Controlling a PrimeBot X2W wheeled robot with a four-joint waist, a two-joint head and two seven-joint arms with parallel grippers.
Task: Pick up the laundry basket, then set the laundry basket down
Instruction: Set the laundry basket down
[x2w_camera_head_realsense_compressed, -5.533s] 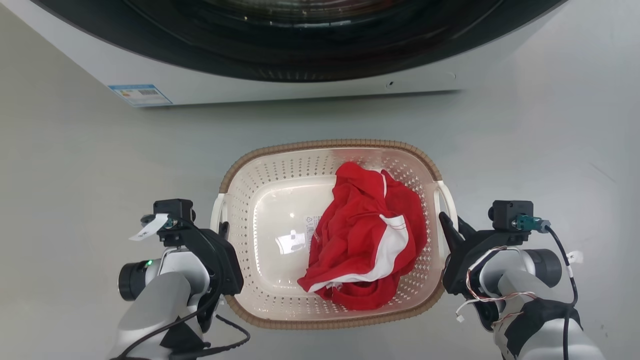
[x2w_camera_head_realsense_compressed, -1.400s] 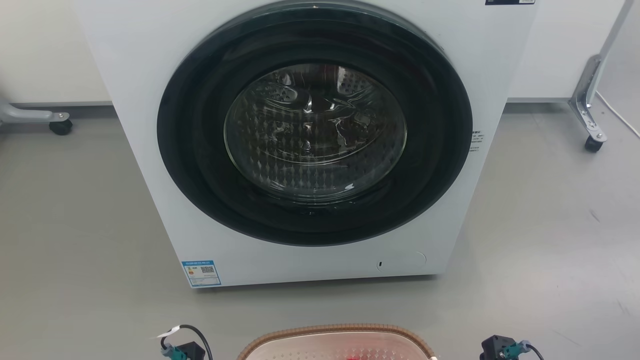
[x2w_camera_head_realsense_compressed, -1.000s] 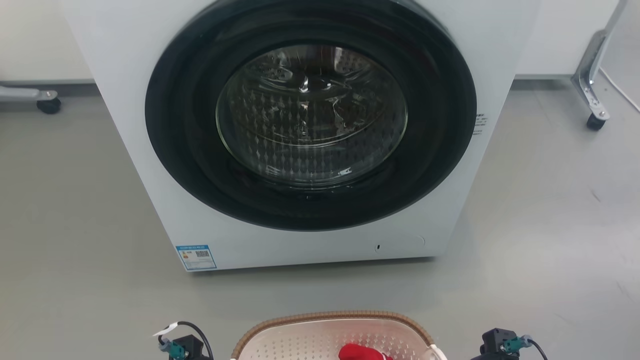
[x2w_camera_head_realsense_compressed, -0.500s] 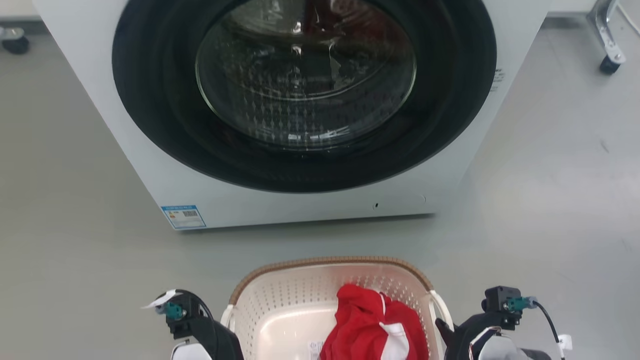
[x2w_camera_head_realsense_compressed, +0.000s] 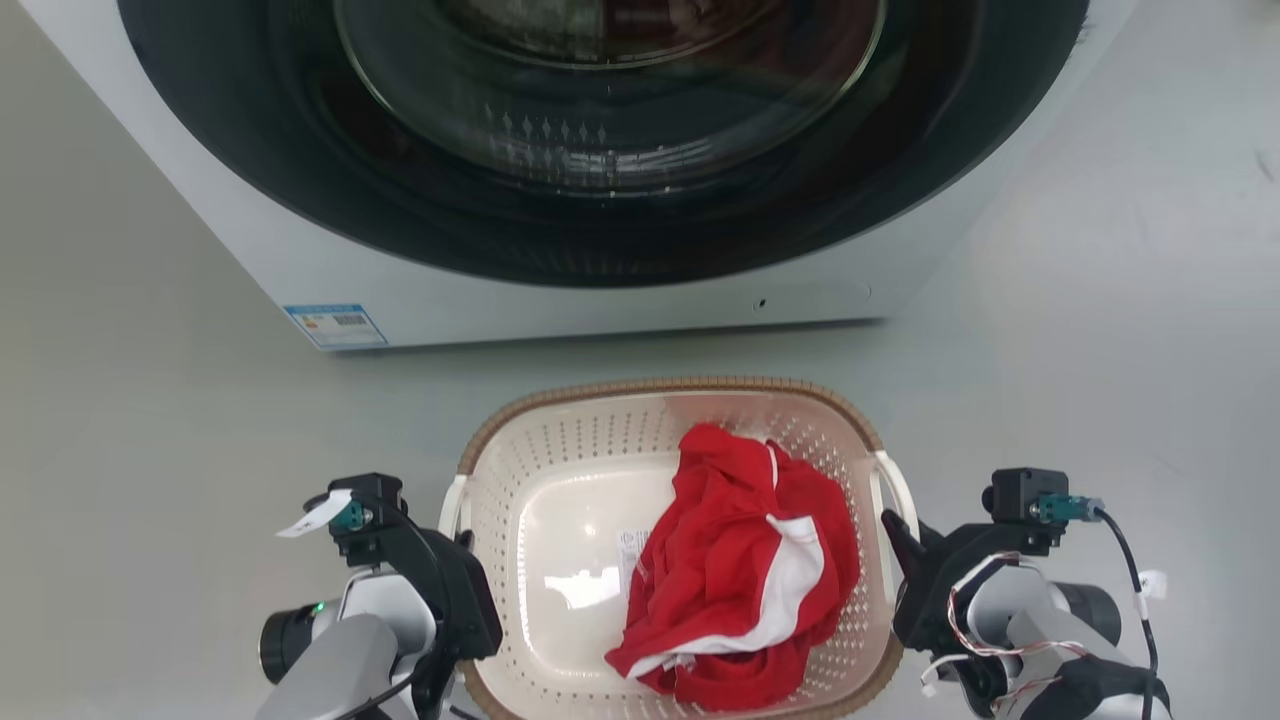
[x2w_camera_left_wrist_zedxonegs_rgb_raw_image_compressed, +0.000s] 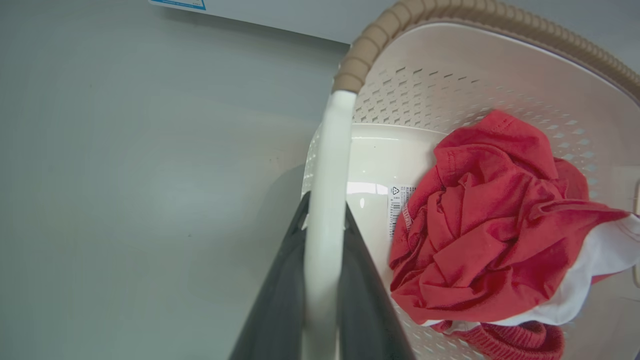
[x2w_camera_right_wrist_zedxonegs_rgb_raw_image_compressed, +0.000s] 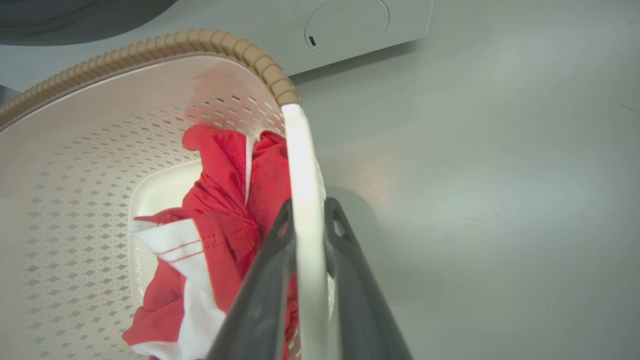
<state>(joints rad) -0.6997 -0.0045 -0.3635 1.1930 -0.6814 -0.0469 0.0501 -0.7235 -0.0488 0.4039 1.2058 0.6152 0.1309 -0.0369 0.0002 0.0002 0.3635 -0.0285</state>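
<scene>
L hand (x2w_camera_left_wrist_zedxonegs_rgb_raw_image_compressed: 324, 220) clamps the left handle (x2w_camera_left_wrist_zedxonegs_rgb_raw_image_compressed: 327, 150), R hand (x2w_camera_right_wrist_zedxonegs_rgb_raw_image_compressed: 307, 210) the right handle (x2w_camera_right_wrist_zedxonegs_rgb_raw_image_compressed: 300, 150) of the laundry basket (x2w_camera_head_realsense_compressed: 560, 440) — low before the washer (x2w_camera_head_realsense_compressed: 600, 310), red shirt (x2w_camera_head_realsense_compressed: 730, 560) inside. Head cam has tipped down vs a sec ago — prob. lowering it to the floor (x2w_camera_head_realsense_compressed: 150, 450).

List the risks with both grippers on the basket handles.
The left gripper and right gripper each pinch only a thin, smooth white handle; either could slip, tilting the laundry basket. The red garment is heaped toward the robot's right, loading it unevenly. The washer stands just beyond the far rim; a forward swing could bump it.
</scene>
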